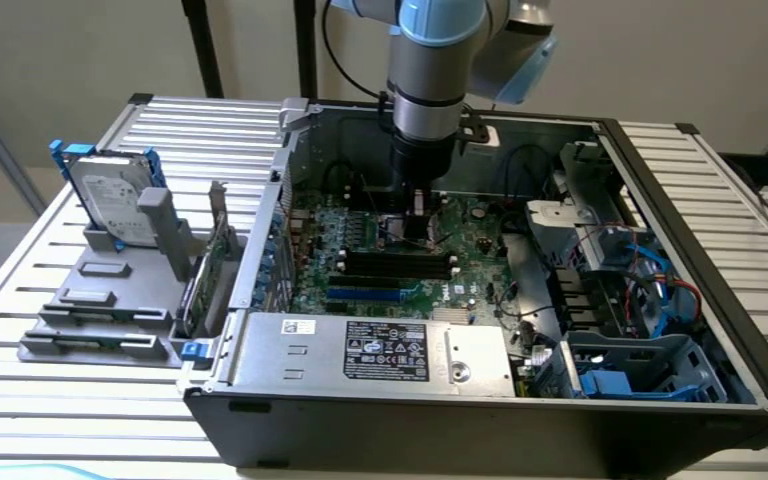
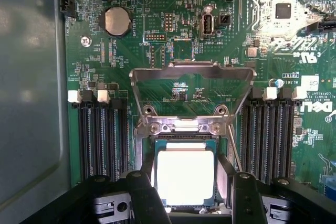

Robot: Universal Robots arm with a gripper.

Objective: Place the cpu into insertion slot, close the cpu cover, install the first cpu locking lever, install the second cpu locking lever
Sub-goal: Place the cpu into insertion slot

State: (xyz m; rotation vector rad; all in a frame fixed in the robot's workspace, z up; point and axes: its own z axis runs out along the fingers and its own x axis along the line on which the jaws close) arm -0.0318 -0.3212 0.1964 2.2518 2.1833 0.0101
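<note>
While the cpu (image 2: pixel 185 178) lies in the insertion slot (image 2: pixel 143 145) | end effector (image 1: pixel 419 230) wide astride it | cpu cover (image 2: pixel 191 72) raised | advice: keep chip flat

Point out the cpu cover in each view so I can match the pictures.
Exterior view: cannot be made out; its place is at the tip of the gripper, mid motherboard.
Wrist view: the cpu cover stands flipped open, hinged beside the cpu, between two banks of memory slots.
Shared landmark: the black memory slots.
</note>
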